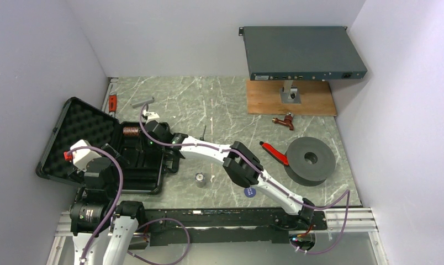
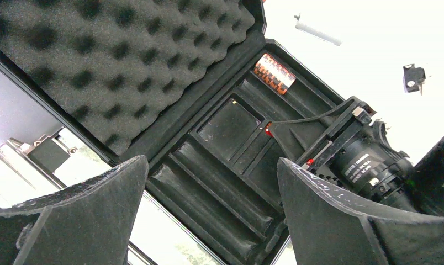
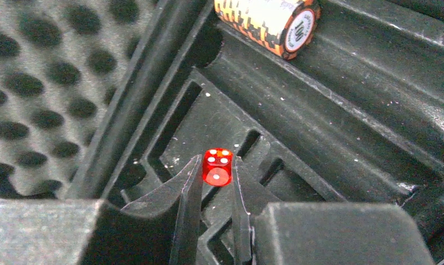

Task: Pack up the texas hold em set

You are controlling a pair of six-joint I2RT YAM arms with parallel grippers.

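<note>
Right gripper pinched red die over small compartments of open briefcase. Left gripper hung spread wide, empty. Dice-packing step judged under way. Next move called for lowering die into slot, then releasing. Chip stack sat inside briefcase tray.

briefcase lining: grey egg-crate foam, matt.
tray: black moulded plastic, dull sheen, dust-specked.
die: translucent red, glossy.
tabletop: smooth, marble-veined grey.
board: bare wood.
</note>
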